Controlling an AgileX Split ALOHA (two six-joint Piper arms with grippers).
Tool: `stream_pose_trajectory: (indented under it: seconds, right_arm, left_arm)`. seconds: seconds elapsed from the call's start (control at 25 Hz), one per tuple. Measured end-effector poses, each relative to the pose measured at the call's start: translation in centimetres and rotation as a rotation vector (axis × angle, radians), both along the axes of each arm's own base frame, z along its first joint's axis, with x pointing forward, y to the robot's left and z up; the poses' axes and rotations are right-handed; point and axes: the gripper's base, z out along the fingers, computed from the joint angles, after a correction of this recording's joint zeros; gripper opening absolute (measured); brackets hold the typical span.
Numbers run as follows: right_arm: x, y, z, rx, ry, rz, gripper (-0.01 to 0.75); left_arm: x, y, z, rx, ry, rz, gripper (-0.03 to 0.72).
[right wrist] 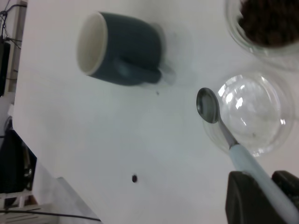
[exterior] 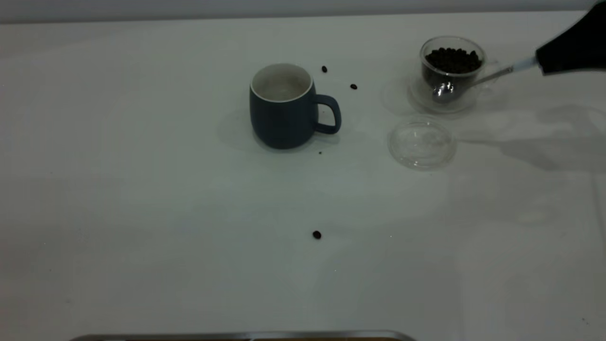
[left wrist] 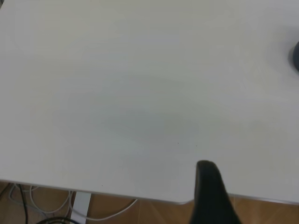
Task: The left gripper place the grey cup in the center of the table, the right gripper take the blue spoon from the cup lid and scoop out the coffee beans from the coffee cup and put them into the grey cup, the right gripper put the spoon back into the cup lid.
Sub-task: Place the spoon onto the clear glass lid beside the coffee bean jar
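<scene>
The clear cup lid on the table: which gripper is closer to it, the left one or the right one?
Right. The right gripper, shut on the spoon, hangs over the cup lid, near the coffee cup. The left gripper is far off over bare table.

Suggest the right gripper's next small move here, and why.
Probably lower the spoon onto the cup lid: the right gripper holds it, bowl apparently empty, above the lid beside the coffee cup, while the grey cup already stands mid-table.

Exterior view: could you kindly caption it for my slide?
Right gripper holds spoon before the glass cup of coffee beans; grey cup stands mid-table.
</scene>
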Motion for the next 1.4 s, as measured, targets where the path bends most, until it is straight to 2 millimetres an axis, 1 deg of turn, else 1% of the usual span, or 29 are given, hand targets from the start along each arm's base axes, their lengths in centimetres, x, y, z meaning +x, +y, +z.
stream_pose_trajectory:
  seconds: [0.12, 0.24, 0.4, 0.56, 0.76, 1.04, 1.12, 1.2, 1.28, 1.4]
  right_arm:
    - [-0.2, 0.0, -2.2, -0.001, 0.046, -0.014, 0.109]
    - [-0.1, 0.1, -3.4, 0.011, 0.068, -0.058, 0.111]
    - [0.0, 1.3, -4.9, 0.028, 0.087, -0.066, 0.11]
    - [0.1, 2.4, -6.4, 0.003, 0.103, -0.082, 0.11]
    - [0.3, 3.3, -7.4, 0.017, 0.124, -0.117, 0.114]
    - [0.2, 3.4, -8.3, 0.045, 0.147, -0.153, 0.132]
    - [0.2, 3.4, -8.4, 0.039, 0.149, -0.158, 0.154]
    - [0.2, 3.3, -8.6, 0.02, 0.145, -0.162, 0.199]
    - [0.2, 3.2, -8.8, 0.004, 0.135, -0.156, 0.269]
    - [0.1, 3.2, -9.0, -0.004, 0.128, -0.149, 0.403]
  left_arm:
    - [0.0, 0.0, 0.0, 0.0, 0.0, 0.0, 0.514]
    - [0.0, 0.0, 0.0, 0.0, 0.0, 0.0, 0.514]
    - [0.0, 0.0, 0.0, 0.0, 0.0, 0.0, 0.514]
    - [0.0, 0.0, 0.0, 0.0, 0.0, 0.0, 0.514]
    - [0.0, 0.0, 0.0, 0.0, 0.0, 0.0, 0.514]
    - [0.0, 0.0, 0.0, 0.001, 0.0, -0.001, 0.514]
    - [0.0, 0.0, 0.0, 0.001, 0.0, -0.001, 0.514]
    - [0.0, 0.0, 0.0, 0.001, 0.0, -0.001, 0.514]
    - [0.0, 0.0, 0.0, 0.002, 0.0, -0.001, 0.514]
    - [0.0, 0.0, 0.0, 0.002, 0.0, -0.001, 0.514]
